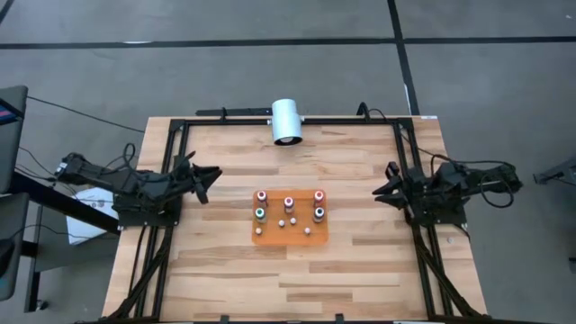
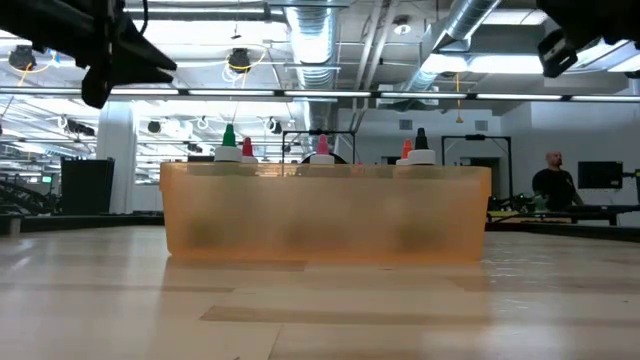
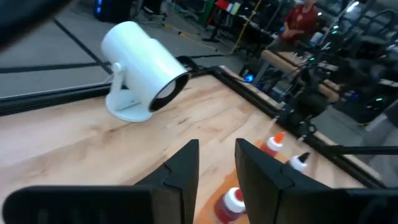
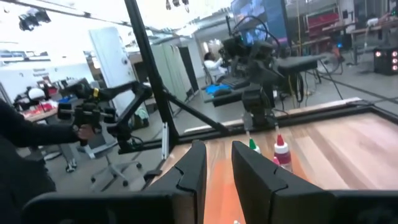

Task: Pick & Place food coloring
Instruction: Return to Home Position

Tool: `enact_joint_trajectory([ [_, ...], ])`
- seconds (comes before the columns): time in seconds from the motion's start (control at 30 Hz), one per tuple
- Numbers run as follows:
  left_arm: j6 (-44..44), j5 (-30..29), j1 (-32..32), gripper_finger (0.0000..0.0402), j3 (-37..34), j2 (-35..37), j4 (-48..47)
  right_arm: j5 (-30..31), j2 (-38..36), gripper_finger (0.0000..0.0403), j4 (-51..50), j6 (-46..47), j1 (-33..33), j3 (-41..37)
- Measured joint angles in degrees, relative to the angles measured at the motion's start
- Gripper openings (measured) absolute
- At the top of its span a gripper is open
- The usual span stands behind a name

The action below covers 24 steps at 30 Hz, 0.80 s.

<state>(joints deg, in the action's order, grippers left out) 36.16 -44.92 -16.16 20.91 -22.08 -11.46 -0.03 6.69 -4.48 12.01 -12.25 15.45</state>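
Found the flat orange rectangular plastic tray (image 1: pixel 283 237) at the middle of the light wooden slatted table (image 1: pixel 216 270), well apart from both arms. Noted the small pale food coloring bottles (image 1: pixel 289 202) standing upright inside that tray, with none on the bare wood. Counted 9 from above: 3 with red tops, 1 green-topped bottle (image 1: pixel 259 214), 1 dark-topped bottle (image 1: pixel 319 213), and 4 visible only as pale dots on the tray side farthest from the large white cylinder (image 1: pixel 286 121). Confirmed in the low view that the coloured tips rose above the translucent tray wall. Located that cylinder lying on its side on a white base at the table's far edge, just beside the black metal frame (image 1: pixel 360 120). Located the left gripper (image 1: pixel 212 176) over the table's left edge, pointed toward the tray, its fingers (image 3: pixel 186 165) parted by a narrow gap and grasping nothing. Located the right gripper (image 1: pixel 380 187) over the table's right edge, likewise pointed toward the tray, its fingers (image 4: pixel 193 165) parted by a narrow gap and empty. Observed several people (image 2: pixel 553 180) in the room beyond the table, far from both grippers.
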Motion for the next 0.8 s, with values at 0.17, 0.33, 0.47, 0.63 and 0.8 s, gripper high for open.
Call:
enact_joint_trajectory([
  [0.17, 0.47, -2.06, 1.24, 0.0094, -0.02, 2.26, -2.47, 0.02, -5.42, 0.0065, -0.65, 1.71, 0.0, -3.44],
  [0.33, -0.91, -2.37, 1.09, 0.0094, -0.84, 9.31, -4.38, 0.05, -6.55, 0.0065, -0.94, 3.63, 0.0, -6.08],
  [0.47, -2.94, -2.32, 1.09, 0.0094, -3.37, 15.96, -4.12, 0.13, -6.57, 0.0065, -0.62, 4.04, 0.0, -6.26],
  [0.63, -3.55, -2.26, 1.09, 0.0094, -7.82, 22.13, -3.3, 0.13, -6.59, 0.0065, -1.0, 3.33, 0.0, -6.3],
  [0.8, -4.97, -1.41, 1.07, 0.0094, -10.7, 21.51, -0.55, 0.07, -6.59, 0.0065, 0.48, 0.1, -0.04, -6.28],
])
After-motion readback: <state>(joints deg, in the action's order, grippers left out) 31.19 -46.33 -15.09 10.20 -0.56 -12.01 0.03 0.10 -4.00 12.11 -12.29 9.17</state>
